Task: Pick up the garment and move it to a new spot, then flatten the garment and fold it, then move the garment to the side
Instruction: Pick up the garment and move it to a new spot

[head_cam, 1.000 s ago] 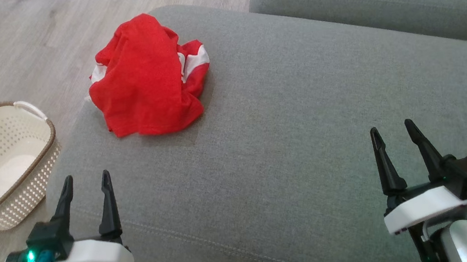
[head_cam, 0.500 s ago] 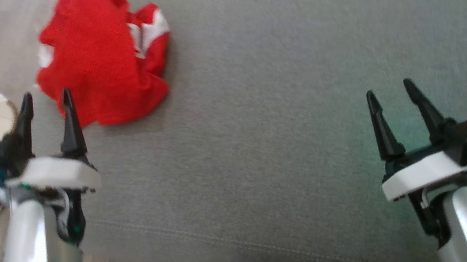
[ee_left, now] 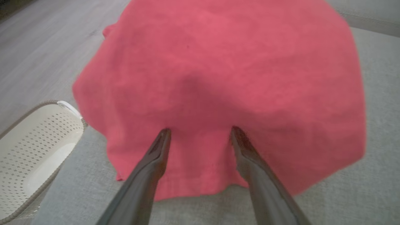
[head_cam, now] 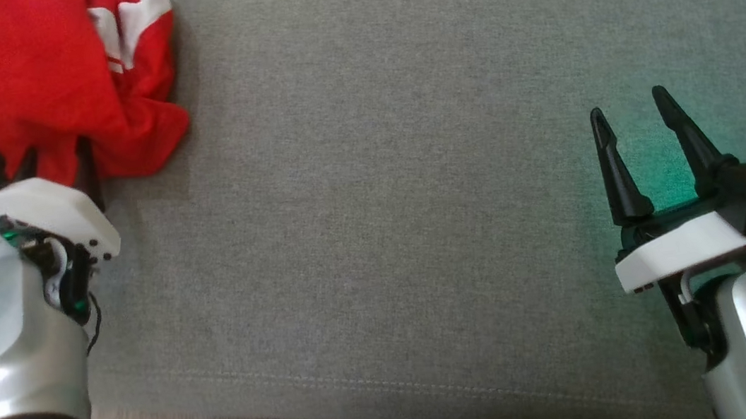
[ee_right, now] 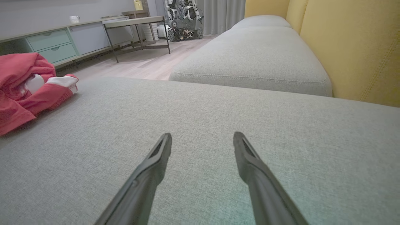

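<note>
Left gripper (ee_left: 200,129), jaws spread, noses against the red garment (ee_left: 218,62); right gripper (head_cam: 627,101) hangs parted over the cushion (head_cam: 379,201).

Recorded a shift of the whole head view over the last second; put down to camera movement, not to the garment (head_cam: 44,79), now framed at the top left corner rather than upper centre. Logged an advance of the left gripper (ee_left: 200,132) from well short of the cloth up to its near edge. Found both fingertips now touching red fabric in the left wrist view, against a stretch of bare sofa cushion (head_cam: 379,201) in between a second ago. Noted far more of the left forearm in the head view. Noted a faint green cast on the cushion beside the right gripper (head_cam: 627,101), unrecorded a second ago.
</note>
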You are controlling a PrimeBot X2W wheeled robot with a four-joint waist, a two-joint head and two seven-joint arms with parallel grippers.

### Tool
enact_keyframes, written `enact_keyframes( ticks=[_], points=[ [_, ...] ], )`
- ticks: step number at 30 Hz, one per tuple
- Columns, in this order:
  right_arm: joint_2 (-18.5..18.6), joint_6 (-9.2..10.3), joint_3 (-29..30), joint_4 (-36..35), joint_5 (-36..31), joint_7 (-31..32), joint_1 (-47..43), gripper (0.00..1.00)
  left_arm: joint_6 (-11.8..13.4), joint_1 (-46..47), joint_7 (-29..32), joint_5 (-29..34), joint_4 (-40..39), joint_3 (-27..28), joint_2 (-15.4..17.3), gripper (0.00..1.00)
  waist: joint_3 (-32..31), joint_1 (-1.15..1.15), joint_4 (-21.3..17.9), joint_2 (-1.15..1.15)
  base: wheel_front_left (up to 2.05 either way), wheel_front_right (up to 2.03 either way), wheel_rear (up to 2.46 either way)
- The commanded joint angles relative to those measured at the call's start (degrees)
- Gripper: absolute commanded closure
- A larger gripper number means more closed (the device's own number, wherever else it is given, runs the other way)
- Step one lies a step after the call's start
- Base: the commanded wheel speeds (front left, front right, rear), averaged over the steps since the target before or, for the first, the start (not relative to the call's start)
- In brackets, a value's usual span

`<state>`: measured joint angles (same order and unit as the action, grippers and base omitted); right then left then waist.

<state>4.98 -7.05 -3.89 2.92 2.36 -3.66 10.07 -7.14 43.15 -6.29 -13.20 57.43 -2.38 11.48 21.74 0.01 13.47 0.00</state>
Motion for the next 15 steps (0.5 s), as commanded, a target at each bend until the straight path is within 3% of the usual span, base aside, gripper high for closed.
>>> enact_keyframes(
  ticks=[1,2,4,15],
  points=[
    [0.2,-0.44,-1.3,-2.3,-0.5,0.1,1.1,0.00,-0.2,2.0,-0.1,-0.4,-0.7,1.2,3.4,0.00,0.0,-0.01,0.0,0.00,0.00,0.00,0.00],
    [0.2,-0.44,-1.3,-2.3,-0.5,0.2,1.2,0.00,-0.3,2.6,-0.1,-0.7,0.6,0.9,3.5,0.22,0.0,-0.01,0.0,0.00,0.00,0.00,0.00],
    [0.1,-0.44,-1.2,-2.3,-0.5,0.3,1.2,0.00,-0.3,3.5,-0.6,-1.4,2.4,-0.2,3.4,1.00,-0.2,-0.01,0.2,0.00,0.00,0.00,0.00],
    [-0.4,-0.44,0.2,-1.6,0.1,-0.2,0.1,0.00,-0.3,3.0,-8.5,-5.5,0.8,-6.5,6.4,1.00,-3.9,-0.01,1.3,0.00,0.00,0.00,0.00]
  ],
)
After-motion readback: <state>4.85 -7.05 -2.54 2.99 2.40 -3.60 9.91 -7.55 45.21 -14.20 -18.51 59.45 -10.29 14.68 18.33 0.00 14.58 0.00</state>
